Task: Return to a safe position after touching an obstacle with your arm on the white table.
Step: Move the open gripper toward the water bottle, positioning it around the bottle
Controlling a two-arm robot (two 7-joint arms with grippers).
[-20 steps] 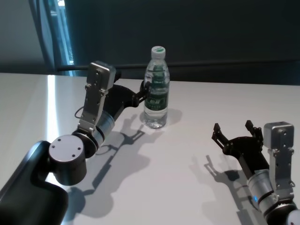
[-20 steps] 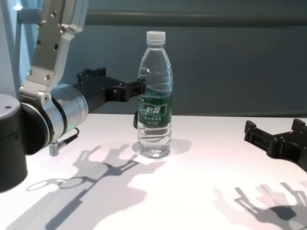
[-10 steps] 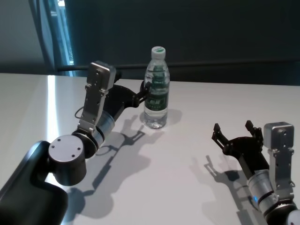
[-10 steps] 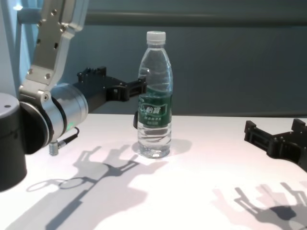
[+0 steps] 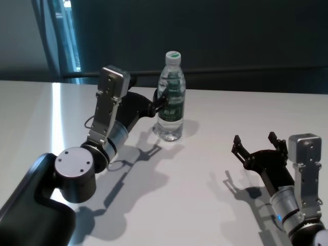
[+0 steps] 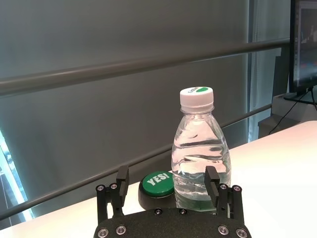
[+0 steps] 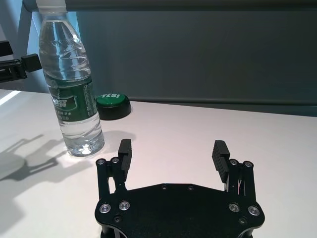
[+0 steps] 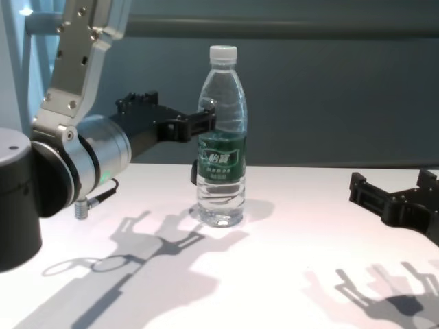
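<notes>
White bench (image 5: 205, 143) before a dark wall: my left claw (image 5: 158, 102), fingers spread and holding nothing, sits against the upright bottle (image 5: 170, 97) at mid-bench, while my right claw (image 5: 254, 144) hovers open, well apart.

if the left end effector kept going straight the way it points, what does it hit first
Most likely the water bottle: it stands right at one finger of the open left end effector. The green button sits between the fingers, probably farther back.
</notes>
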